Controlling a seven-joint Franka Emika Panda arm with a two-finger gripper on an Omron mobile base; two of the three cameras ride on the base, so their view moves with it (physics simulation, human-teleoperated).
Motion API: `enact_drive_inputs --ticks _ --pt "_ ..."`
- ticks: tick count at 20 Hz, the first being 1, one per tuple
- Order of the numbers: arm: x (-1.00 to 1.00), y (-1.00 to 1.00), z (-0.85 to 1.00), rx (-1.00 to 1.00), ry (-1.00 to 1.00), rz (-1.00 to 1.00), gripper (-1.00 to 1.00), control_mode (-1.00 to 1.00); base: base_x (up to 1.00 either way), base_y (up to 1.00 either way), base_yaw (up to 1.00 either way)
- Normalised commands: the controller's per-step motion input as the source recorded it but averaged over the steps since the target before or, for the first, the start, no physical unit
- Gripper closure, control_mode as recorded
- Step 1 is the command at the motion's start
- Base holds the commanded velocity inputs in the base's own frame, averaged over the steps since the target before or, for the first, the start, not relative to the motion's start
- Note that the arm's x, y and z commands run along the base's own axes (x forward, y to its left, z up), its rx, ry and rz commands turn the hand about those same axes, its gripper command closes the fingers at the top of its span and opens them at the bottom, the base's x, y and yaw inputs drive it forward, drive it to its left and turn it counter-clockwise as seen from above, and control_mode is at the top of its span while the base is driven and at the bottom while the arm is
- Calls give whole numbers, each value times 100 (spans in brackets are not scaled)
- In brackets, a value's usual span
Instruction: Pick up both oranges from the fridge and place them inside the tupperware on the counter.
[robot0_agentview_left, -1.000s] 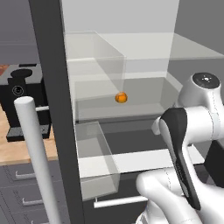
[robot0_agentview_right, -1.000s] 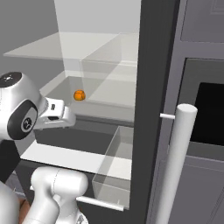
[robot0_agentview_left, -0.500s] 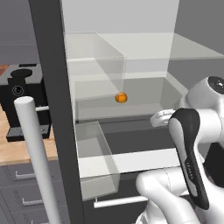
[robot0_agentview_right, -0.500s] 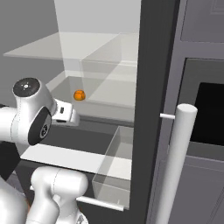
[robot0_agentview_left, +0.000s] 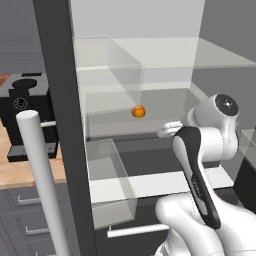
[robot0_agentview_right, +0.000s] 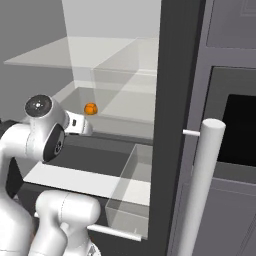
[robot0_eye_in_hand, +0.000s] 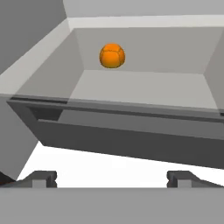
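The tall fridge (robot0_agentview_left: 55, 100) with its dark grey frame, pale interior and clear glass shelves stands open, and its long light-grey cylindrical handle (robot0_agentview_left: 42, 175) rises at 8 o'clock in the left base view. A light tan wood-grain counter (robot0_agentview_left: 25, 172) shows at 9 o'clock there, with a black boxy appliance (robot0_agentview_left: 25, 107) standing on it. A clear rectangular bin (robot0_agentview_right: 132, 192) sits low in the fridge, at 6 o'clock in the right base view.

The white arm reaches toward the pale interior, and its two-finger gripper (robot0_eye_in_hand: 111, 177) is level with the front edge of a shelf; in the hand view the 2 dark tips stand wide apart with nothing between them.

1 small round bright-orange fruit (robot0_eye_in_hand: 112, 55) rests near the middle of that shelf, at 12 o'clock from the gripper and well apart from it; it appears at (robot0_agentview_left: 138, 111) and (robot0_agentview_right: 90, 108).
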Motion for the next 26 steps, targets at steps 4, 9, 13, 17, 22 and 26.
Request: enact_drive_inputs --ticks 4,9,13,17,22,26 --pt "69 0 0 0 0 0 -100 -100 0 0 0" --pt "71 0 -1 0 1 0 -100 -100 0 0 0" --pt "65 7 -15 0 0 0 -100 -100 0 0 0" --pt "60 16 -20 0 0 0 -100 -100 0 0 0" --pt "62 18 -18 0 0 0 -100 -100 0 0 0" --pt "59 11 -6 0 0 0 -100 -100 0 0 0"
